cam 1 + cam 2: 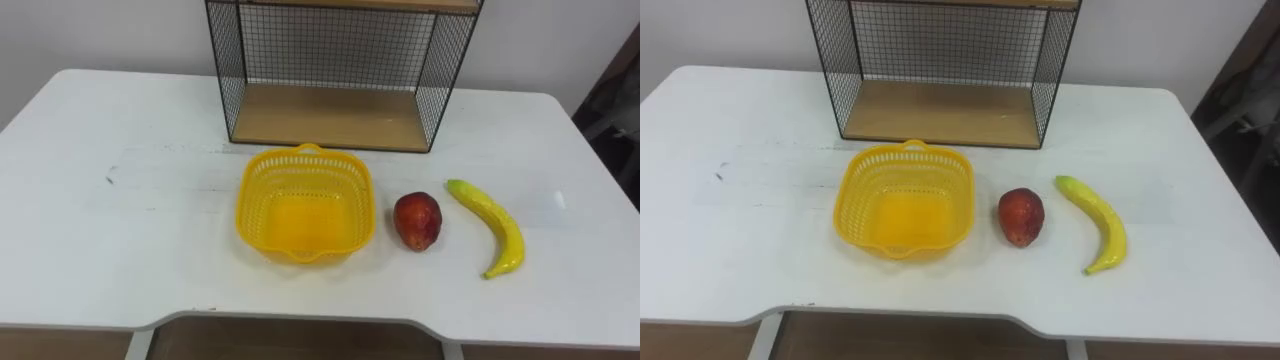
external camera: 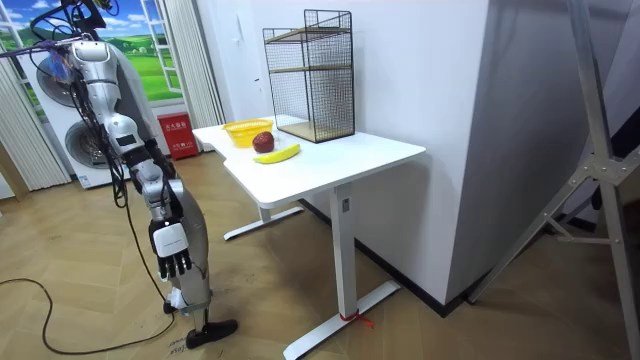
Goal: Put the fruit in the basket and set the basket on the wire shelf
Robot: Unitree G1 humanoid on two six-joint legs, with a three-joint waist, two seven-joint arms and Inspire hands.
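A yellow plastic basket (image 1: 305,203) sits empty on the white table (image 1: 120,230), just in front of the wire shelf (image 1: 340,70). To the basket's right lies a red fruit (image 1: 417,220), and further right a yellow banana (image 1: 490,226) lies curved on the tabletop. The shelf's lower wooden board (image 1: 330,118) is bare. In the room view I stand at the table's long front side, and my right hand (image 2: 172,262) hangs at my side well below the tabletop, with relaxed fingers and nothing in it.
The table's front edge (image 1: 300,322) has a shallow cut-out in the middle. A white wall rises behind the shelf. In the room view a red box (image 2: 176,135) and a washing machine (image 2: 75,150) stand behind me on the wooden floor.
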